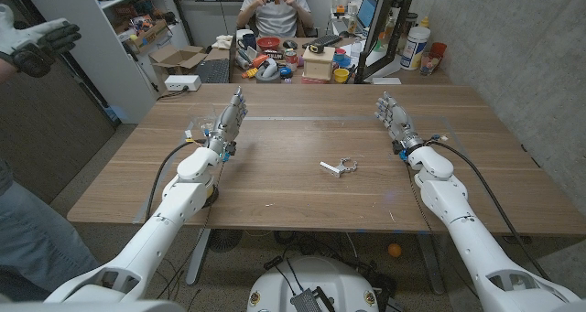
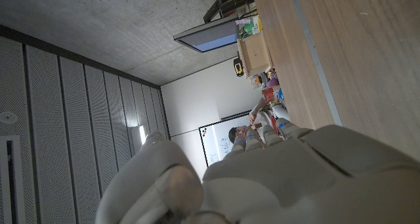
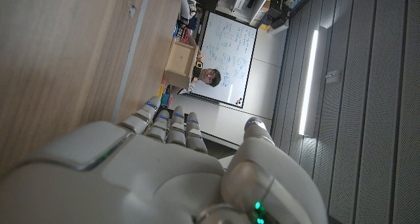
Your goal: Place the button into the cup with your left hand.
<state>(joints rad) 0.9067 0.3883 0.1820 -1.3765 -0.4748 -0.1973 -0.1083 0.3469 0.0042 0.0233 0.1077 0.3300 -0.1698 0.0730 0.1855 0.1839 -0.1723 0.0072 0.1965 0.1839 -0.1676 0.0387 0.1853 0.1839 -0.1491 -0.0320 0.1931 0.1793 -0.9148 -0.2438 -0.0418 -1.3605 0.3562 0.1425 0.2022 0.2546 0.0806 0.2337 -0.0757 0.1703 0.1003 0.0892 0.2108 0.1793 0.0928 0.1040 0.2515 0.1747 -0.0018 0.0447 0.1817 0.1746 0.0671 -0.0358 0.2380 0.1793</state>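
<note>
Both empty, fingers extended: left robot hand [image 1: 231, 120] and right robot hand [image 1: 394, 117], near opposite tabletop [image 1: 293, 207] edges, metal piece [image 1: 337, 167] between.

I'm working in an office-lab: a cluttered desk [image 1: 302, 58] with a laptop [image 1: 368, 10] at upper centre, a whiteboard [image 3: 226, 53], shelving [image 1: 128, 19] upper left, a seated person [image 1: 275, 8].

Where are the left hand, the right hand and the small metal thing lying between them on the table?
left hand [image 1: 231, 120], head view, back of the hand.
right hand [image 1: 394, 118], head view, back of the hand.
small metal thing [image 1: 337, 167], head view, its middle.
</note>
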